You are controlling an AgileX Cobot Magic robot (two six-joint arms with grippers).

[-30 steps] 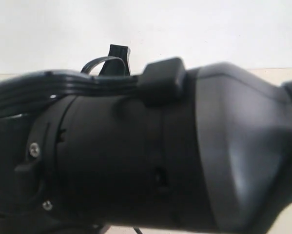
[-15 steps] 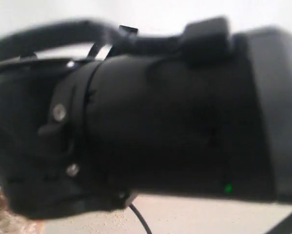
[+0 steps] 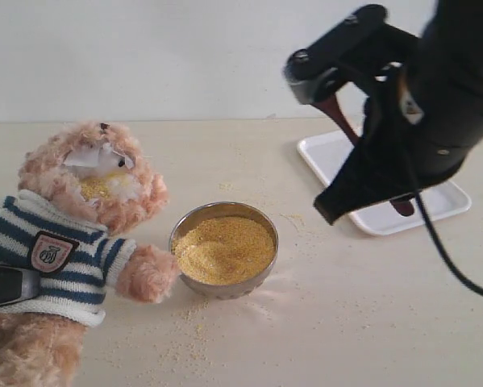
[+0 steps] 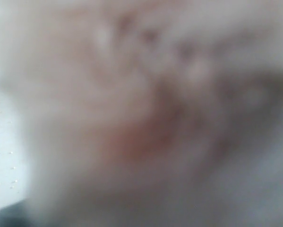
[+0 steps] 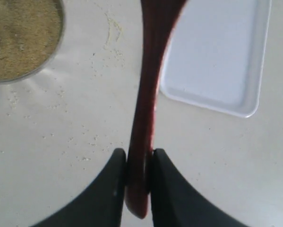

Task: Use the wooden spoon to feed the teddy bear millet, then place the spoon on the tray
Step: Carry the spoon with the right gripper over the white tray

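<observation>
The teddy bear (image 3: 80, 226) sits at the left with millet grains on its white muzzle. One dark finger of my left gripper (image 3: 3, 286) presses across its striped sweater, and blurred fur fills the left wrist view. The millet (image 3: 225, 246) fills a round metal bowl (image 3: 261, 278) beside the bear's paw. My right gripper (image 3: 396, 196) (image 5: 140, 151) is shut on the handle end of the wooden spoon (image 3: 339, 115) (image 5: 148, 94), held in the air over the near edge of the white tray (image 3: 322, 153) (image 5: 217, 56).
Loose millet specks (image 3: 193, 330) lie on the beige table around the bowl and toward the tray. A black cable (image 3: 451, 266) hangs from the right arm over the table. A plain wall stands behind.
The right arm, which filled the exterior view before, has swung off to the right, toward the tray. The bear, bowl and tray now show.
</observation>
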